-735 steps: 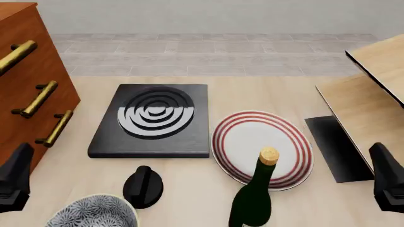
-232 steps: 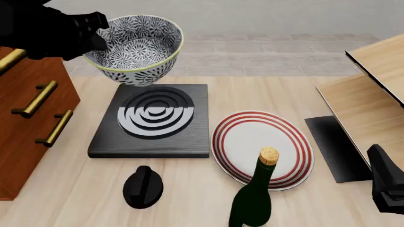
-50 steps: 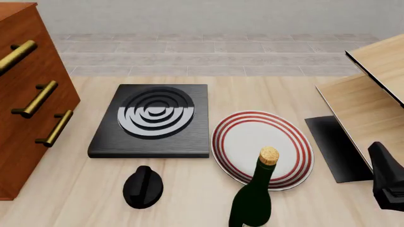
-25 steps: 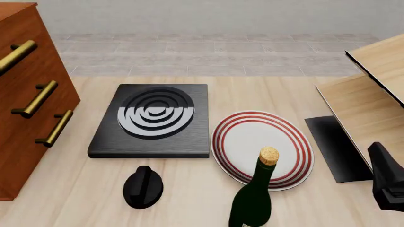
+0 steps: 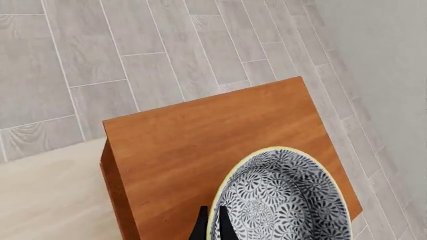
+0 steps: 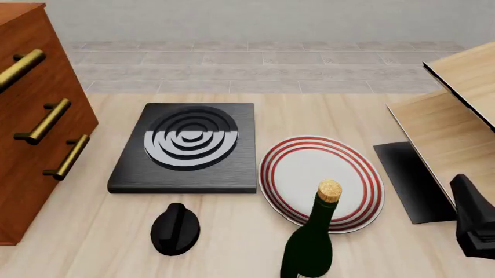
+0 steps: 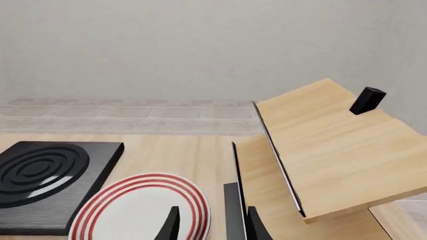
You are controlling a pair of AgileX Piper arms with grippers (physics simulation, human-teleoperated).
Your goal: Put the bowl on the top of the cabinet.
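The left fingers (image 5: pixel 211 225) pinch the rim of the bowl (image 5: pixel 283 200), which sits over the cabinet (image 5: pixel 200 150) top.

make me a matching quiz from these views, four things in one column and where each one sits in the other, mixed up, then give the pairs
Things:
1. bowl
2. bottle
3. plate
4. black knob

Places:
A. on the table right of the black burner block
B. over the cabinet top, left gripper at its rim
C. nearest the camera, in front of the plate
D. on the table in front of the burner block

Pairs: 1-B, 2-C, 3-A, 4-D
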